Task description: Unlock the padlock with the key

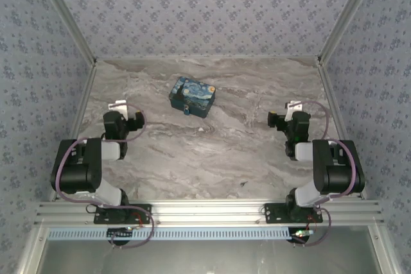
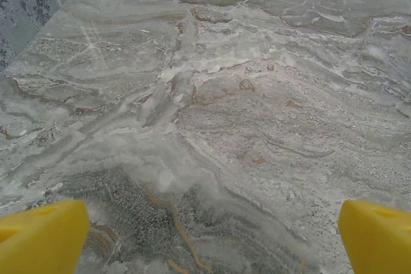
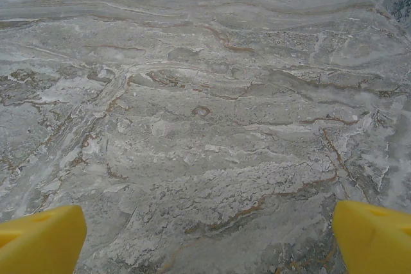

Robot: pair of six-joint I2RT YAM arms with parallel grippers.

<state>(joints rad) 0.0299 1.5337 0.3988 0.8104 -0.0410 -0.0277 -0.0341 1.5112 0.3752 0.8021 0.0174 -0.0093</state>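
Two wide-spread, empty tools: left pincer [image 2: 207, 235], right pincer [image 3: 207, 235]; padlock [image 1: 185, 108] barely discernible against patterned box [image 1: 196, 93].

A: Kind of place?
B: Robot lab cell, by the look.
A: Judging by?
B: Aluminium frame rails [image 1: 205, 210], patterned wall panels [image 1: 205, 11] boxing in a marble-look tabletop [image 1: 212, 155], left arm [image 1: 82, 171] and right arm [image 1: 334, 170] bolted on.

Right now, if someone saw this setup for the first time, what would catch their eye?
The blue-and-yellow painted box sits toward the far middle of the grey marbled table, the one splash of colour in the top view. Two black arms flank it at the near edge, with the left gripper and right gripper both open, their bright yellow fingers in the bottom corners of each wrist view.
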